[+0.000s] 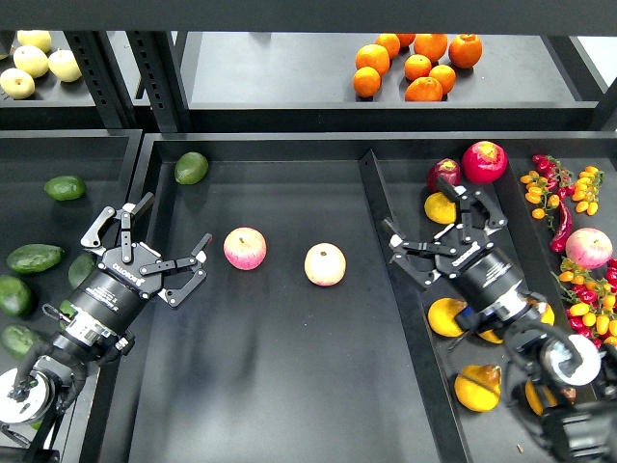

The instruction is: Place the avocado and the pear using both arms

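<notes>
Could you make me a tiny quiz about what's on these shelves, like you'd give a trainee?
1. True or false: the two apples in the middle tray touch each other.
2. Which fruit fills the upper shelf above the right tray: A) oranges, B) bananas, C) grapes?
3. Fill in: both the left gripper and the right gripper are ____, holding nothing.

Key
1. False; they lie apart, side by side.
2. A.
3. Open. The left one hovers by the left edge of the middle tray, the right one over the right tray's yellow-orange fruit.
</notes>
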Available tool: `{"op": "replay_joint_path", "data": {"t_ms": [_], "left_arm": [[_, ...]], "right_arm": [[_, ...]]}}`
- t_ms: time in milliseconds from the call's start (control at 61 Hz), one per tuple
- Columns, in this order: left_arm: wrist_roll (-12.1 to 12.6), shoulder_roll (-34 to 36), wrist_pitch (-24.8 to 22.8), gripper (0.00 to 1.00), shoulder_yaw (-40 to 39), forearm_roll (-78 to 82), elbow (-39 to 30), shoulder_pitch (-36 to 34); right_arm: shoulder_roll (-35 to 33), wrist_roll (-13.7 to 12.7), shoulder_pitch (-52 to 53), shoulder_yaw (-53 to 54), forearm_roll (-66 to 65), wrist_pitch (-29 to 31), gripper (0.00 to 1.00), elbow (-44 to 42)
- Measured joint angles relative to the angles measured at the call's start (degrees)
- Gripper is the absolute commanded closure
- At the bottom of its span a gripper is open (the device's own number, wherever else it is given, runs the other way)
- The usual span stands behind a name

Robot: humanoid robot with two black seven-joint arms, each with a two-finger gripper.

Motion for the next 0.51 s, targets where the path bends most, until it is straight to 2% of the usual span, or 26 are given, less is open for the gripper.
{"op": "replay_joint_path", "data": {"t_ms": [246, 508], "left_arm": [[0.00, 0.00, 0.00, 0.01, 0.39, 0.00, -0.04, -0.09], [0.00, 0.00, 0.00, 0.01, 1.05, 0.00, -0.04, -0.09]], "right_arm": [[1.05, 0.01, -4.70, 3.04, 0.22, 0.00, 0.00, 0.59], [1.07, 0.01, -5.84, 2.66, 6.99, 0.00, 0.00, 2.88]]}}
